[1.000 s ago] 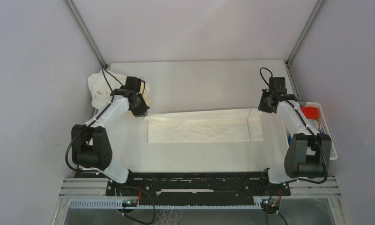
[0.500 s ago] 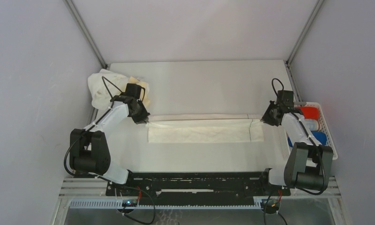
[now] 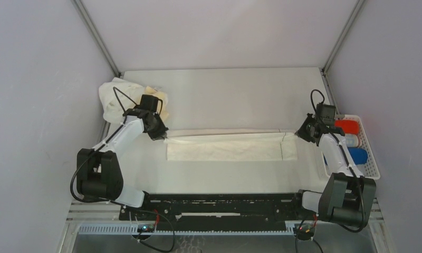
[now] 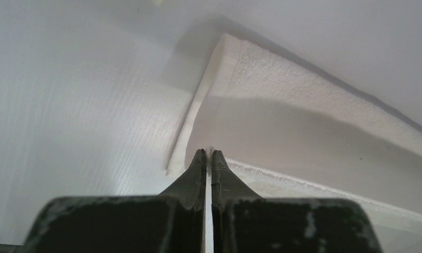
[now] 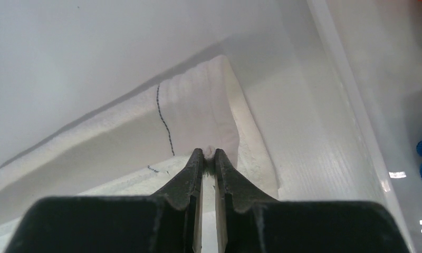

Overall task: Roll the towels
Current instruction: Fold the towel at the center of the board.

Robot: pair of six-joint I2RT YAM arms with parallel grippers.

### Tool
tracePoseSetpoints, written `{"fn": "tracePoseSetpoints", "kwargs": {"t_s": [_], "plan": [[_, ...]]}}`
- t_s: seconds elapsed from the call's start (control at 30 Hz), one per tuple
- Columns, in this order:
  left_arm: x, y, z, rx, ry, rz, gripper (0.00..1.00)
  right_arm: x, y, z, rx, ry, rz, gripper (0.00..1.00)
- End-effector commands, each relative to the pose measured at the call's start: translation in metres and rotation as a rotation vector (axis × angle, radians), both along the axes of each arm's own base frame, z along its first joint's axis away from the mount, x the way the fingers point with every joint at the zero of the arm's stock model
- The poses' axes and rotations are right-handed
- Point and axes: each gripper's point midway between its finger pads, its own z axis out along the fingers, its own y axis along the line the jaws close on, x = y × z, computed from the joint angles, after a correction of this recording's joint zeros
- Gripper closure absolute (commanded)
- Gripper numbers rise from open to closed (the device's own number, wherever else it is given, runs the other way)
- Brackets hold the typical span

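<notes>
Black-jawed and clamped down thin, gripping with the left gripper (image 4: 209, 153) and the right gripper (image 5: 209, 152) one end each of the raised far edge of the white towel (image 3: 224, 148), lying stretched across the middle of the table (image 3: 224, 95). Probably laying a lengthwise fold ahead of rolling: moving both arms at matched height and pace, holding the cloth taut, lowering hem onto hem, minding the basket (image 3: 371, 164) just beside the right arm.
</notes>
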Motion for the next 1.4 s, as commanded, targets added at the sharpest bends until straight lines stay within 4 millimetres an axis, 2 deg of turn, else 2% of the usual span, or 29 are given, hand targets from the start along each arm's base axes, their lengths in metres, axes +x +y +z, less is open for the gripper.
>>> {"fn": "tracePoseSetpoints", "kwargs": {"t_s": [0.0,0.27,0.5,0.8,1.0,1.37], "plan": [[-0.004,0.039,0.016,0.158,-0.038,0.065,1.0,0.006,-0.045,0.019,-0.15,-0.063,-0.138,0.99],[-0.02,0.041,-0.01,0.166,0.028,0.077,1.0,-0.007,-0.044,-0.004,-0.102,-0.003,-0.17,0.99],[-0.028,0.039,-0.041,0.166,0.109,0.072,1.0,-0.019,-0.049,-0.037,-0.014,0.058,-0.223,1.0],[-0.021,0.036,-0.051,0.149,0.122,0.106,1.0,-0.015,-0.045,-0.053,0.014,0.089,-0.211,1.0],[-0.017,0.036,-0.036,0.145,0.075,0.109,1.0,-0.013,-0.047,-0.036,-0.004,0.032,-0.213,1.0],[-0.014,0.042,0.005,0.166,-0.012,0.112,1.0,-0.015,-0.047,0.005,-0.02,-0.069,-0.212,0.99]]}}
